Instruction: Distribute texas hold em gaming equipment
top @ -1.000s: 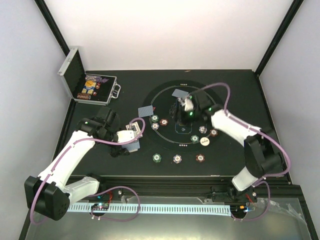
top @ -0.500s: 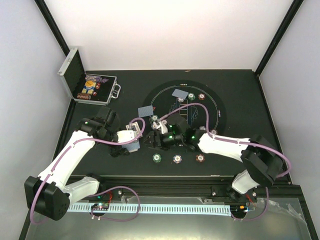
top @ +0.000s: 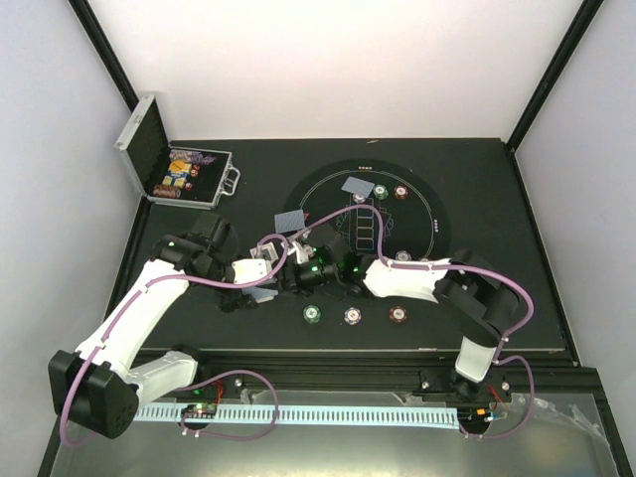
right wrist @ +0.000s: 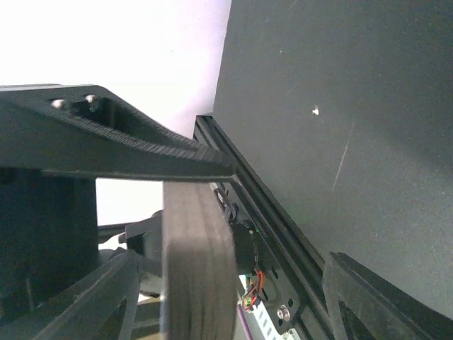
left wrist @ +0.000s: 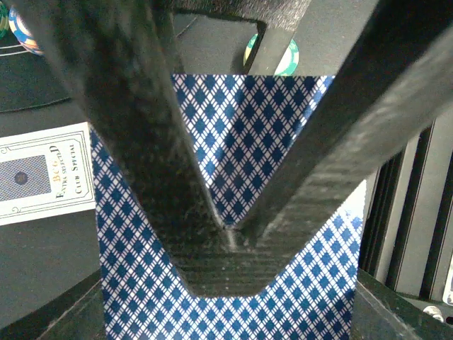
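The left pincer (left wrist: 226,237) grips a deck of cards (left wrist: 244,142) between its fingers, the right pincer making a dark V over the blue-diamond back of the top card. From above, the deck is held in the left pincer just off the left rim of the round black mat (top: 427,214). The left arm (top: 139,308) is bent at the elbow and reaches right across the near half of the table (top: 477,179). The right arm (top: 407,280) lies low, stretched leftward over the mat, with the right pincer (top: 296,273) just beside the left one. Whether its jaws are apart or together cannot be told: its own view gives blurred dark fingers, the side of the deck and a finger of the left pincer against bare table and frame rail. Two face-down cards (top: 358,186) lie on the mat's far-left part, and chips (top: 352,315) lie in a row at its near edge. Only the left wrist view shows a white printed slip (left wrist: 42,173) lying on the table beside the deck. An open silver case (top: 139,149) stands at the far-left corner
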`<state>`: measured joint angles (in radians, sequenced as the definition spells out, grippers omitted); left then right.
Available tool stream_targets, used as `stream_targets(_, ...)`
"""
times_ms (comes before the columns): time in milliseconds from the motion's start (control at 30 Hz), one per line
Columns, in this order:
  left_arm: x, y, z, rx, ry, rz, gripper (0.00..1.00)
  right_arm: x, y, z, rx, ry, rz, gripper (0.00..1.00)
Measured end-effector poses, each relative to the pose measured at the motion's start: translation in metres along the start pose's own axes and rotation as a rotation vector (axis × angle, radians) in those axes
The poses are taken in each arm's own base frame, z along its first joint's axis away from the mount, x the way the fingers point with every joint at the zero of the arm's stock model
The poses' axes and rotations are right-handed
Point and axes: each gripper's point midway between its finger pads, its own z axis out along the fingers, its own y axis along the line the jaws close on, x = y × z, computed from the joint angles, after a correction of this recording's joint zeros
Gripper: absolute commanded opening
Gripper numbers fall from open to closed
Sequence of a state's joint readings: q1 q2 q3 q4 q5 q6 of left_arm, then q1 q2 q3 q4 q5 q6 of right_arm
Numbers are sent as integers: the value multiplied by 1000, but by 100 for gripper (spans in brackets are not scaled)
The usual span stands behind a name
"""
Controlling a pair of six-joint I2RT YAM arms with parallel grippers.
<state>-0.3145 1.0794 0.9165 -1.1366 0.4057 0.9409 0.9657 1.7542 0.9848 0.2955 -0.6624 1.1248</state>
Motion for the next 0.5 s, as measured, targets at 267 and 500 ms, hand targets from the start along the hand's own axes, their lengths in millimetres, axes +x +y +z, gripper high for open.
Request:
stream_targets(267, 1, 0, 0, -3, 6, 0, 1, -2, -9, 10, -6, 21, 17, 57)
stream_targets(500, 1, 1, 0, -7, 6, 2, 2, -6, -7, -6, -5, -1, -9, 45)
